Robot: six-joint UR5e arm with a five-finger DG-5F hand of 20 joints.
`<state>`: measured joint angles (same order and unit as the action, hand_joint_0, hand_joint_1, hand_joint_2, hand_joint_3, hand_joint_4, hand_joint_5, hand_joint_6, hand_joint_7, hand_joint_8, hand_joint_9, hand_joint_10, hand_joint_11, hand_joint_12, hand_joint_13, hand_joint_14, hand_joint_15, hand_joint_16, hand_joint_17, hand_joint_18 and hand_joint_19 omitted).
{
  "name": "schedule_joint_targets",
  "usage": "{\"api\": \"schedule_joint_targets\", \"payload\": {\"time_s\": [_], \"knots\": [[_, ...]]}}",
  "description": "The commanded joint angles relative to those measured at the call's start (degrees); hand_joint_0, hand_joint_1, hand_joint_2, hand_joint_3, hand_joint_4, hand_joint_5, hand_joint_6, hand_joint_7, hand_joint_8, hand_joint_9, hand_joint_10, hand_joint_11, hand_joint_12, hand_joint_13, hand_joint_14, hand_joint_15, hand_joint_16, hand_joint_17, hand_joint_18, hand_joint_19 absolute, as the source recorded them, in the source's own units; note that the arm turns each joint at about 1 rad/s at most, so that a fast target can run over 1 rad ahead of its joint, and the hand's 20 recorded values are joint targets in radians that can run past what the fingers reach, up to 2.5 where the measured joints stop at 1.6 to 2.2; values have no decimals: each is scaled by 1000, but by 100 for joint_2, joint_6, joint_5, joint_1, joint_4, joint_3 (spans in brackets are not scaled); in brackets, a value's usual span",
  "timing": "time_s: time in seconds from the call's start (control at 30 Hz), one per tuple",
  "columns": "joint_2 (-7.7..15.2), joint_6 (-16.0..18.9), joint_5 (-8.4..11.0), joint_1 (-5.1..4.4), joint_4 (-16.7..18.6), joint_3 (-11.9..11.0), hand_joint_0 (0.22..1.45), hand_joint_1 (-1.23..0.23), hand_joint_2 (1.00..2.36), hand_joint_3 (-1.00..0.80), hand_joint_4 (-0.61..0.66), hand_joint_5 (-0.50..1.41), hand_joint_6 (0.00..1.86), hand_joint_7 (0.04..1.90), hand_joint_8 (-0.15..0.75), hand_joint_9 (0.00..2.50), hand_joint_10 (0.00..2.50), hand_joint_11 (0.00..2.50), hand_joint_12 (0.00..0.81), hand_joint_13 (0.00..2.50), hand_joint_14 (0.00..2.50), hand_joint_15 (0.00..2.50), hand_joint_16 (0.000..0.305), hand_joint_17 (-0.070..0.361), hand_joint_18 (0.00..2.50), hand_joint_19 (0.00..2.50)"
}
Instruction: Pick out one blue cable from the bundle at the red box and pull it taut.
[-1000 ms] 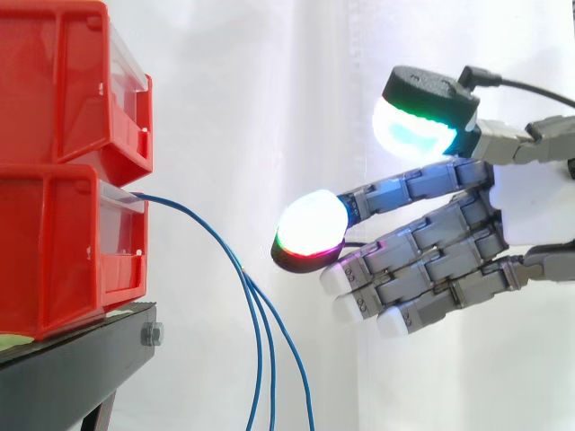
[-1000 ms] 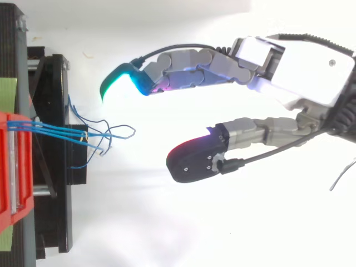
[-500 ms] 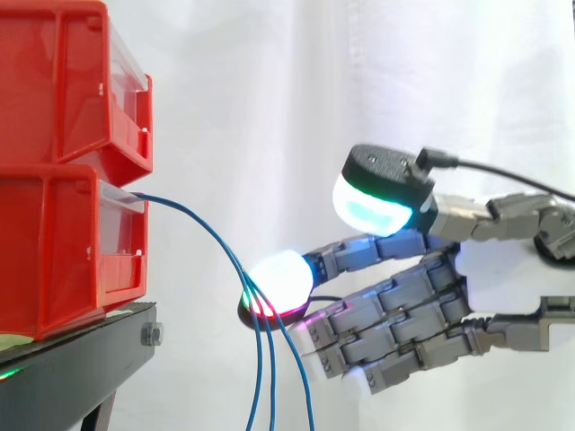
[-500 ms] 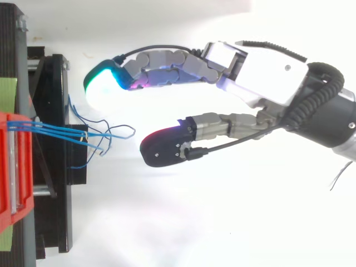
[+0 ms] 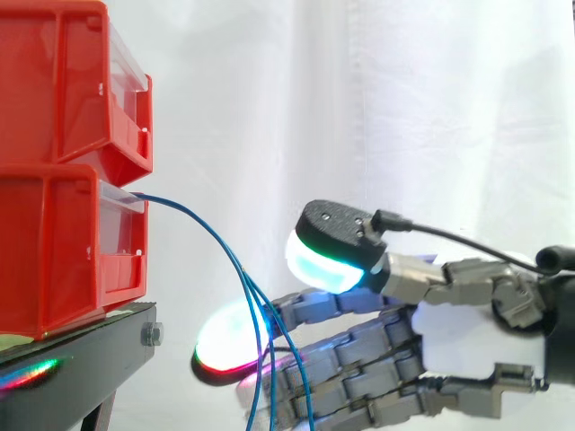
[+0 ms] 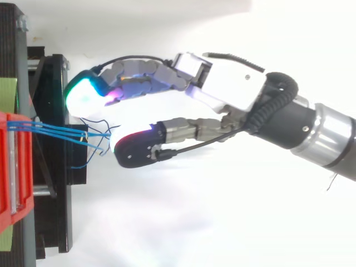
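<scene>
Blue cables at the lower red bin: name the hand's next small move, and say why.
Probably close the thumb and fingers on a single strand. The hand is open, and in the top view the blue cables run from the lower red bin into the gap between its fingertips and thumb. They hang slack in the side view, so nothing is gripped yet.

Side view: blue cables point(image 5: 259, 377) run off bottom edge; hand point(image 5: 458, 323) cropped there too; hand-cable contact unclear.
</scene>
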<state>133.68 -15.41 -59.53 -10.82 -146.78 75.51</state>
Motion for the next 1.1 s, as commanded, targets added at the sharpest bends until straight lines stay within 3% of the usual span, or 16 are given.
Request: {"api": "schedule_joint_targets", "payload": {"time_s": [0.0, 0.53, 0.77, 1.07], "knots": [[211, 223, -225, 19, 62, -247, 553, -554, 1002, -477, 247, -153, 503, 805, 251, 591, 8, 208, 329, 490, 7, 175, 54, 122, 412, 442], [211, 390, -463, 71, 352, -247, 576, -573, 1005, -435, 199, -128, 503, 1007, 252, 621, 10, 254, 324, 511, 7, 183, 54, 121, 438, 456], [211, 521, -814, 115, 387, -238, 617, -600, 1013, -349, 148, -124, 503, 1094, 247, 625, 11, 273, 323, 522, 8, 195, 53, 119, 442, 463], [211, 548, -1087, 186, 422, -238, 624, -606, 1013, -346, 140, -122, 502, 1123, 246, 630, 12, 295, 320, 527, 9, 210, 53, 119, 452, 472]]}}
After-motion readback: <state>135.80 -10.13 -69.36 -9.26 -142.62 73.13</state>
